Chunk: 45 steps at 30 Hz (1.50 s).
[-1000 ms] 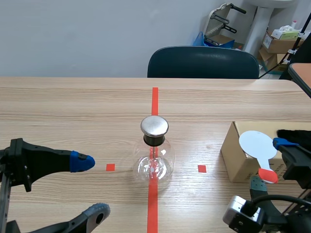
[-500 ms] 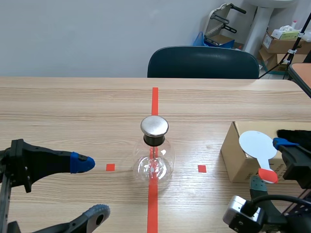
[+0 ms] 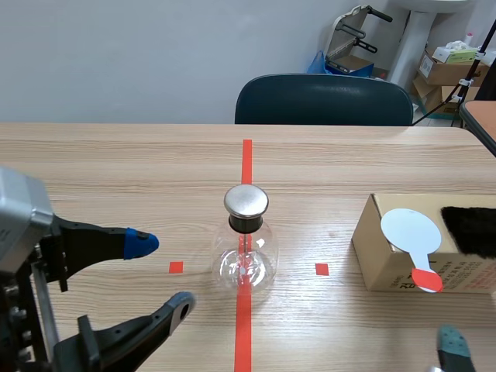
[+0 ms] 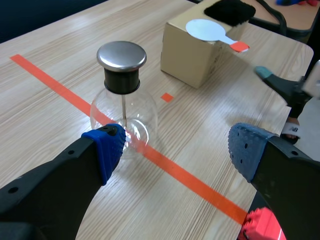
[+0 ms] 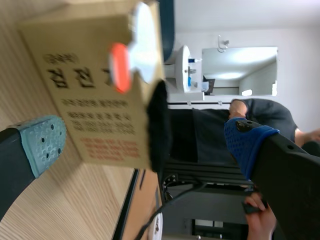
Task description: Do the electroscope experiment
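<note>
Scene view: left end effector [image 3: 161, 274] and right end effector [image 5: 147, 145] gape, electroscope [image 3: 246, 248] mid-table, paddle [image 3: 411, 232] and fur [image 3: 469, 229] atop box [image 3: 387, 263].

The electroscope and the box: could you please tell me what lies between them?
Nothing: between electroscope and box the table is bare save one tape square, as the scene view shows.

Cut off, glared over, or unreadable

In the scene view the right gripper [image 5: 145, 144] shows only one grey-green pad [image 3: 452, 342] at the bottom edge. The cardboard box [image 3: 380, 263] and the black fuzzy piece [image 3: 469, 229] on it run out at the side. Glare hides the electroscope [image 3: 246, 256] leaves. In the right wrist view the box's small red print is too blurred to read.
</note>
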{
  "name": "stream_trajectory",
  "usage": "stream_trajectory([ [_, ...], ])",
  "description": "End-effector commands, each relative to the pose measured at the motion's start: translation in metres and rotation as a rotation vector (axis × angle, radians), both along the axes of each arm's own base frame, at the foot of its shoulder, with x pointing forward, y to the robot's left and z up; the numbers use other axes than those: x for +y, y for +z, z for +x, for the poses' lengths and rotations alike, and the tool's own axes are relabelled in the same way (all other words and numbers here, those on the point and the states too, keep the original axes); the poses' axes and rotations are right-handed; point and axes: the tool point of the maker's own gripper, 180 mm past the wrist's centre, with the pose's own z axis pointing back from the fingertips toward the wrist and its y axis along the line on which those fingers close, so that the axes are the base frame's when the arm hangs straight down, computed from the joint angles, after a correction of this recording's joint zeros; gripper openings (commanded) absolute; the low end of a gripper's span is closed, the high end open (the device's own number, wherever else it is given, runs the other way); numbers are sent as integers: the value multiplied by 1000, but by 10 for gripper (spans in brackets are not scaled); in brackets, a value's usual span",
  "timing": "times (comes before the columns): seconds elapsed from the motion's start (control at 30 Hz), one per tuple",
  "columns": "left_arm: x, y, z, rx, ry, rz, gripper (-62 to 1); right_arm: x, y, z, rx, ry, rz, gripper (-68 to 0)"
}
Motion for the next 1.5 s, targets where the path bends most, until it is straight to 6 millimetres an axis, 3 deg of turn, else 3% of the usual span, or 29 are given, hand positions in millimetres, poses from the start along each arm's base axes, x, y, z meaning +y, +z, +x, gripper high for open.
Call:
stream_trajectory([
  [0.0, -3, 12, 9, -32, 28, -28, -157, -3, 16, 3, -19, 25, 20, 4],
  [0.13, 10, 19, 32, -84, 138, -15, -157, -8, 24, 3, 71, 28, 179, 4],
  [0.33, 41, 35, 58, -151, 305, -27, -157, -7, 51, 27, 135, 43, 487, 4],
  [0.7, 76, 28, 52, -203, 447, 63, -157, 42, 92, 57, 325, 142, 930, 4],
  [0.83, 80, 24, 43, -192, 456, 58, -157, 60, 91, 64, 442, 178, 974, 4],
  [1.03, 87, 23, 34, -180, 477, 50, -157, 92, 86, 51, 632, 335, 947, 4],
  [1.47, 91, 29, 30, -176, 489, 50, -157, 99, 88, 54, 624, 330, 1000, 4],
])
